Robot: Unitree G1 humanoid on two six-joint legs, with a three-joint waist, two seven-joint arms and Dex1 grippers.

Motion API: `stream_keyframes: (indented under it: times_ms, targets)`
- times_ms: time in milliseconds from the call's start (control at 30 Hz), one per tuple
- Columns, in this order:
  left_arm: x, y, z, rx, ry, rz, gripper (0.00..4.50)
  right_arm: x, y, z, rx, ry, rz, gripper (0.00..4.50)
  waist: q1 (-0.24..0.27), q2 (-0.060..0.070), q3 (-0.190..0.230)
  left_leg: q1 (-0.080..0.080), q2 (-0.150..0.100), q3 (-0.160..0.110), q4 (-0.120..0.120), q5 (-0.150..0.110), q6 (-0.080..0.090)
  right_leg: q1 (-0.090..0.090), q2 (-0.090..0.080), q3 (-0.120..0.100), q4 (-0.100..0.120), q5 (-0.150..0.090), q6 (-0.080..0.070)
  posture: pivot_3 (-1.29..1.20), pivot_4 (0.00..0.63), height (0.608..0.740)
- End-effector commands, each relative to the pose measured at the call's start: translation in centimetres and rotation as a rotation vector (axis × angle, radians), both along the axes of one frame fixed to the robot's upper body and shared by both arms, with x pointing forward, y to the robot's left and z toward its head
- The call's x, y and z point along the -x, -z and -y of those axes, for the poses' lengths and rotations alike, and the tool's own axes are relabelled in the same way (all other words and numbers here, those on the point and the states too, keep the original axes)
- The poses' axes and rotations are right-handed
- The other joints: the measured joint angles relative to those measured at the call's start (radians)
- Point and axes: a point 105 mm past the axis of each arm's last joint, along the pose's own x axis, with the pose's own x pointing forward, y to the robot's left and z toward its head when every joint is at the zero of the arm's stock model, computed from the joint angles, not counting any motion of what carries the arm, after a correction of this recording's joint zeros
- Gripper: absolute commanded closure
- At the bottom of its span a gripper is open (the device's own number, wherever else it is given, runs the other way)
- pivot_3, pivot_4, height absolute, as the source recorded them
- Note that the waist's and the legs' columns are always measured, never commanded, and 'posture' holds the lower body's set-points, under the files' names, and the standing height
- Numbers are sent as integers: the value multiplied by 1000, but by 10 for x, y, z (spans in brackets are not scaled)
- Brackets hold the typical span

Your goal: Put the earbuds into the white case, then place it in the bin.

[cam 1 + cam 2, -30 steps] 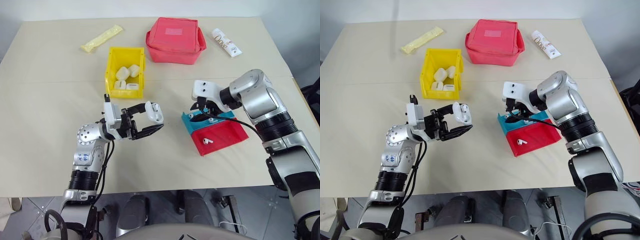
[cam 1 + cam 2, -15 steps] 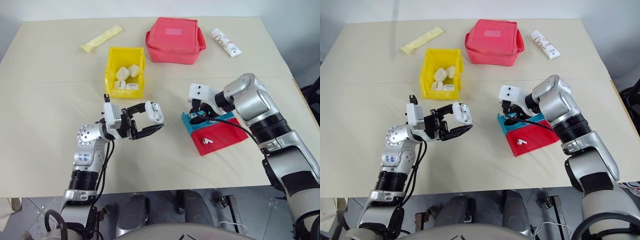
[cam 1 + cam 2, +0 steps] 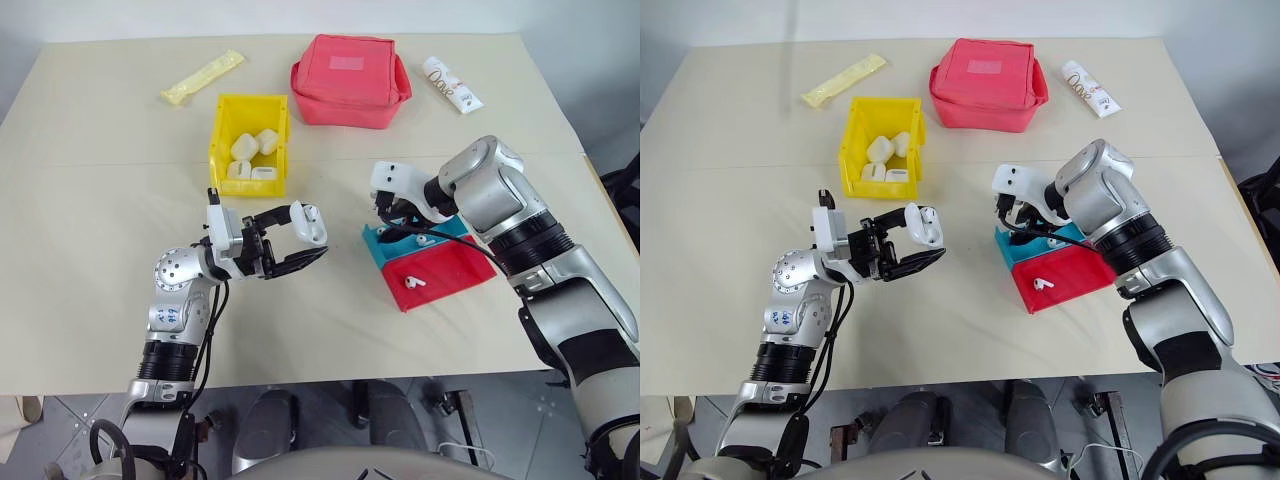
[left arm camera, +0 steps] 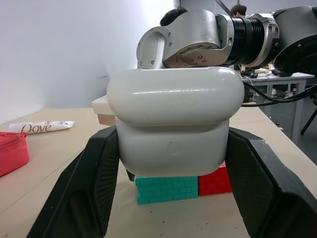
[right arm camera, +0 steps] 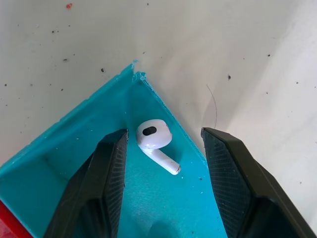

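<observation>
Nearest the camera, at lower left of the head view, the left claw point(image 3: 300, 240) was clamped on the white case point(image 3: 311, 225), holding it in the air above bare surface point(image 3: 80, 200), lid open. Wide open surface lay below and to the left of it.

Right of centre, the right claw point(image 5: 163, 163) pointed down into the teal tray point(image 3: 385, 243), its fingers point(image 5: 106, 171) standing apart on either side of one earbud point(image 5: 154, 141) that lay in the tray's corner; the near finger was just beside the bud, though contact cannot be told. The tray's thin walls closed in tight around that corner. A second earbud point(image 3: 413, 283) lay in the adjoining red tray point(image 3: 450, 268), well apart from the claw.

Farther back, upper left of centre, stood the yellow bin point(image 3: 250, 145) with several off-white cases point(image 3: 255, 150) inside, open surface between it and the held case. Beyond it lay a yellow packet point(image 3: 203, 77), the red pouch point(image 3: 351, 80) and a white tube point(image 3: 452, 84) near the far edge.
</observation>
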Motion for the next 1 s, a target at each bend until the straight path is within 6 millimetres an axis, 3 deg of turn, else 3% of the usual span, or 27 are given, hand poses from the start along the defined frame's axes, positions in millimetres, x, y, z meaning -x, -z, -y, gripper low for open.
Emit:
stream_keyframes:
  times_ms: [33,567,1000]
  targets:
    - [2,-3,0,4,-3,26,1706,0,-7,-2,30,-2,21,2075,0,0,0,0,0,0,0,0,0,0,0,0,0,0,0,0,150,740]
    - [2,-2,3,14,-6,23,1706,1,-5,-13,29,144,-83,2075,-1,0,0,0,0,0,0,0,0,0,0,0,0,0,0,0,150,740]
    - [1,-1,3,12,-8,25,1706,0,0,-7,67,172,-92,2075,0,0,0,0,0,0,0,0,0,0,0,0,1,0,0,0,150,740]
